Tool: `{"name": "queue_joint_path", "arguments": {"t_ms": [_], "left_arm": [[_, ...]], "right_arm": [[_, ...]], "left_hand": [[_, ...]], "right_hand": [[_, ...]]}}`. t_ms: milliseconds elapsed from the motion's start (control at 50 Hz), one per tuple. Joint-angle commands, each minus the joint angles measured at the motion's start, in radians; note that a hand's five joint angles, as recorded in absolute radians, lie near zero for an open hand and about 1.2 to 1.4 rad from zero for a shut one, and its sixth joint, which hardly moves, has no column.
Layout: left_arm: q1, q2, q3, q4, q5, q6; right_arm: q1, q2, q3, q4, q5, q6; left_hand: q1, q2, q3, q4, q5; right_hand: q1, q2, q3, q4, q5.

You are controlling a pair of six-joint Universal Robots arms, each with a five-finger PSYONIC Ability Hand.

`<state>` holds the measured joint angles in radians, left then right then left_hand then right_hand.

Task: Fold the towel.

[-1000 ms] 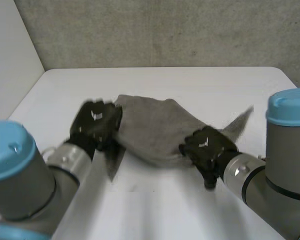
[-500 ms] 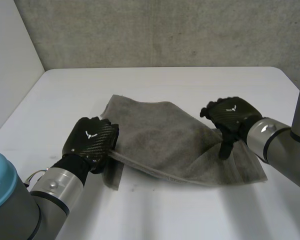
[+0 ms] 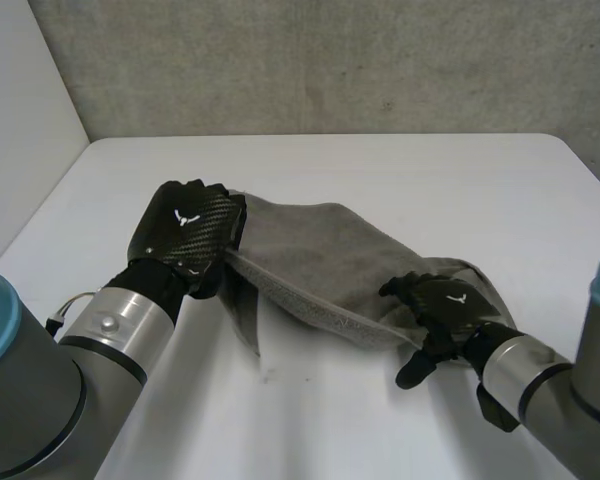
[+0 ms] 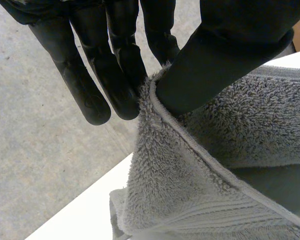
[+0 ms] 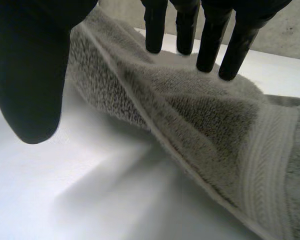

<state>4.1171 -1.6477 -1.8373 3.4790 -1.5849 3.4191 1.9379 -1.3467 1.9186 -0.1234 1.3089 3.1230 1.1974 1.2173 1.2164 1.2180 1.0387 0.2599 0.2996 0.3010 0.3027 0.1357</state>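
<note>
The grey towel (image 3: 320, 260) lies crumpled across the middle of the white table (image 3: 380, 170). My left hand (image 3: 185, 235) is at the towel's left edge and holds it raised off the table. In the left wrist view its thumb and fingers (image 4: 100, 75) pinch the towel's hem (image 4: 155, 115). My right hand (image 3: 448, 303) rests on the towel's near right part. In the right wrist view its fingers (image 5: 210, 45) are straight behind a raised fold of the towel (image 5: 190, 115). Its thumb (image 5: 30, 75) stands apart over the bare table (image 5: 65, 200).
The white tabletop stretches bare in front of the towel (image 3: 310, 420) and behind it. A grey wall (image 3: 330, 60) runs along the far edge, and a white panel (image 3: 20, 120) stands at the left.
My left hand has lifted the towel's left edge a little higher. My right hand has come nearer and lower, and the towel's spread right end is now bunched under it.
</note>
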Motion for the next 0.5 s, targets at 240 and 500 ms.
{"name": "queue_joint_path", "arguments": {"t_ms": [240, 500], "left_arm": [[0.057, -0.004, -0.042, -0.035, 0.003, 0.009], [0.121, -0.167, -0.019, -0.187, 0.126, 0.011]], "right_arm": [[-0.002, -0.167, -0.072, -0.044, 0.113, -0.444], [0.012, -0.121, -0.197, 0.435, 0.075, -0.713]], "left_hand": [[0.199, 0.179, 0.180, 0.178, 0.183], [0.199, 0.179, 0.180, 0.178, 0.183]], "right_hand": [[1.136, 1.097, 1.095, 1.094, 1.086], [1.136, 1.097, 1.095, 1.094, 1.086]]}}
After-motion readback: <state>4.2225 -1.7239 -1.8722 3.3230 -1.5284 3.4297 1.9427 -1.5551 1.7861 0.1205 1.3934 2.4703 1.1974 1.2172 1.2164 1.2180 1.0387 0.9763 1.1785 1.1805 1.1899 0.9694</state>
